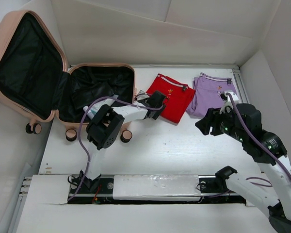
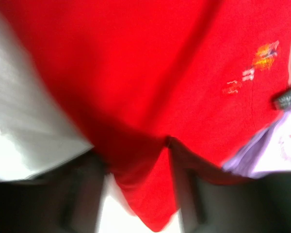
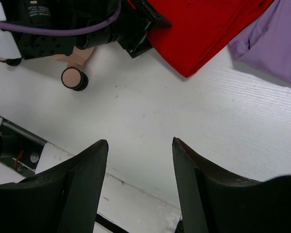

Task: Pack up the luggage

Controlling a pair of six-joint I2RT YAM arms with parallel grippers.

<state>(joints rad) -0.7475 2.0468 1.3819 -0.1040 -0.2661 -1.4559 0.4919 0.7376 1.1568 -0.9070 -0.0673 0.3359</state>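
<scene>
The salmon-pink luggage (image 1: 62,63) lies open at the far left, its black lining showing; one of its wheels shows in the right wrist view (image 3: 73,78). A folded red garment (image 1: 174,99) lies right of it, and a folded purple garment (image 1: 211,94) lies further right. My left gripper (image 1: 157,101) is at the red garment's left edge. In the blurred left wrist view its jaws stand apart (image 2: 138,194) with a corner of the red garment (image 2: 160,63) between them. My right gripper (image 1: 202,126) is open and empty (image 3: 139,143) above the bare table, near the purple garment (image 3: 276,43).
White walls close in the table at the back and right. The arms' mounting rail (image 1: 155,187) runs along the near edge. The left arm (image 3: 87,29) stretches over the suitcase's front corner. A pale item (image 1: 88,113) shows in the suitcase base.
</scene>
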